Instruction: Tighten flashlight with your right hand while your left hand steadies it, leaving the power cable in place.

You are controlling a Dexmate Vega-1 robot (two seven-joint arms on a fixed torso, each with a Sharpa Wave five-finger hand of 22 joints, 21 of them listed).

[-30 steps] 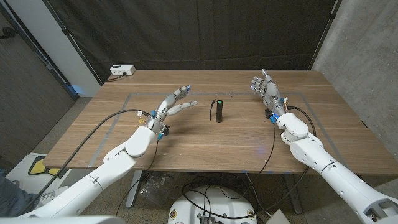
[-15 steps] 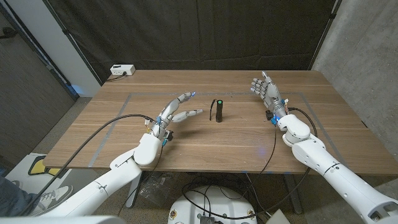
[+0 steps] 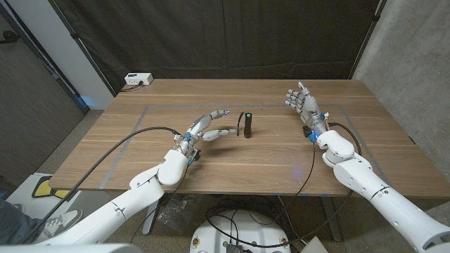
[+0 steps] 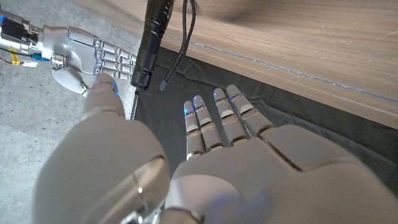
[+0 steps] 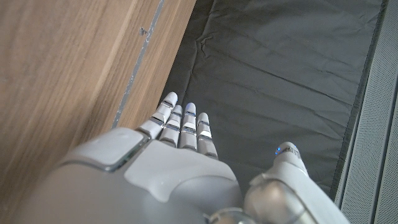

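Flashlight (image 3: 248, 125) upright on table (image 3: 232, 165); left hand (image 3: 202, 129) near, right hand (image 3: 303, 104) apart, fingers spread

My left hand (image 3: 205, 131): empty, fingers spread and reaching toward the flashlight (image 3: 247, 125), just short of it, not touching. My right hand (image 3: 302, 103): empty, raised with fingers apart and pointing forward, well apart from the flashlight on its other side

Wood table (image 3: 232, 158) w/ flashlight (image 3: 248, 125) standing, cable (image 3: 240, 121) attached
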